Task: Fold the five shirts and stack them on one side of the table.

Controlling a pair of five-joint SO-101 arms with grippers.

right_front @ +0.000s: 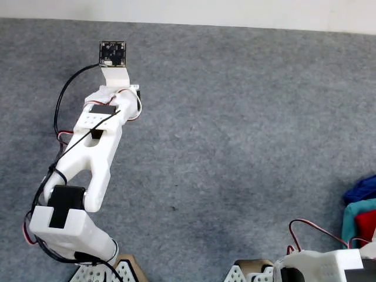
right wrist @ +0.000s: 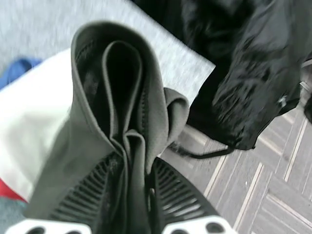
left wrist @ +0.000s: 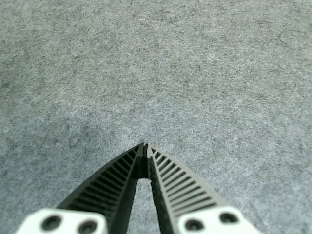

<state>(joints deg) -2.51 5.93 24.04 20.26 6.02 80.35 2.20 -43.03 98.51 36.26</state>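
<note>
My left gripper (left wrist: 145,147) is shut with nothing in it, its tips just above the bare grey table (left wrist: 156,73). In the high view the left arm (right_front: 97,147) stretches toward the far left of the table. My right gripper (right wrist: 132,168) is shut on a bunched dark grey shirt (right wrist: 117,97), whose folds stand up between the fingers. Under it lie a white shirt (right wrist: 29,117), a blue shirt (right wrist: 19,66) and a red one (right wrist: 9,192). The high view shows blue (right_front: 361,189), teal (right_front: 351,217) and red (right_front: 365,226) shirts piled at the table's right edge.
The right arm's base (right_front: 317,267) sits at the near edge, a little right of the middle. Beyond the table's edge a black bag (right wrist: 243,73) rests on a wooden floor (right wrist: 273,195). A white wall (right_front: 188,10) borders the table's far side.
</note>
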